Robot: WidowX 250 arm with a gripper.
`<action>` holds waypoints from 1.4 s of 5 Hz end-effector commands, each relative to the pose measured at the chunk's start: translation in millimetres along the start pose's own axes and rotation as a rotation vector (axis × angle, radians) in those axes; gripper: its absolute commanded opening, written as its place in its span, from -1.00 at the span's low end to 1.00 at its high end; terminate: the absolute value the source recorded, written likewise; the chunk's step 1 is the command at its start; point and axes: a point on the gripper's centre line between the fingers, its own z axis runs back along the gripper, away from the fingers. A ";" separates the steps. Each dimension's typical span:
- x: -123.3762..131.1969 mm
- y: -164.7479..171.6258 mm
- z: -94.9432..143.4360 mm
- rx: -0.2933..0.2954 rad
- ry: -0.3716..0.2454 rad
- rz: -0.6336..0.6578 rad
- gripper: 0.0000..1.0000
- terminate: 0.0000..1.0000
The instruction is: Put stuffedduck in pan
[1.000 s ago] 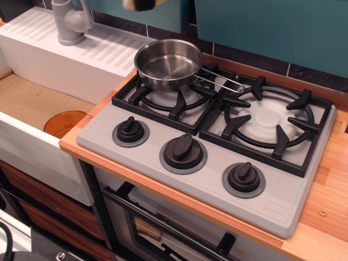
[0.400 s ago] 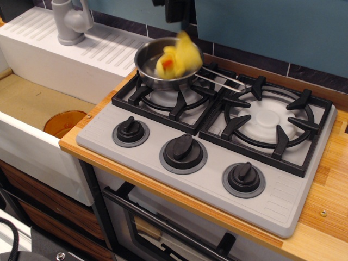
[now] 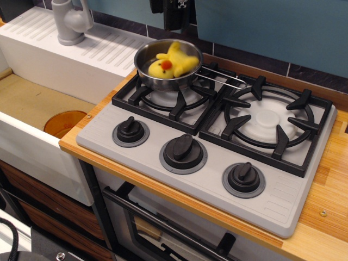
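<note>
A grey tap (image 3: 69,20) stands at the far left over the white sink (image 3: 32,114). To its right, the pan (image 3: 142,64) sits on the left burner grate (image 3: 168,95), with the duck (image 3: 171,61) lying inside it. Above hangs the dark gripper (image 3: 173,12), cut by the top edge; its jaws cannot be told. The right grate (image 3: 269,122) follows.

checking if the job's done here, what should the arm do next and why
Probably just lift the claw up and away. The stuffed duck already lies inside the steel pan on the left burner grate, clear of the claw, which hangs above it at the top edge of the view. Nothing looks left to grasp; whether the claw is open cannot be told.
</note>
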 end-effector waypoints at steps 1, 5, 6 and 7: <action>-10.8 0.6 19.6 0.055 -0.048 -0.002 1.00 -1.00; -29.5 -12.3 30.6 0.066 -0.040 0.011 1.00 -1.00; -31.1 -9.6 33.3 0.050 -0.042 0.012 1.00 -1.00; -31.8 -7.2 35.4 0.048 -0.037 0.013 1.00 -1.00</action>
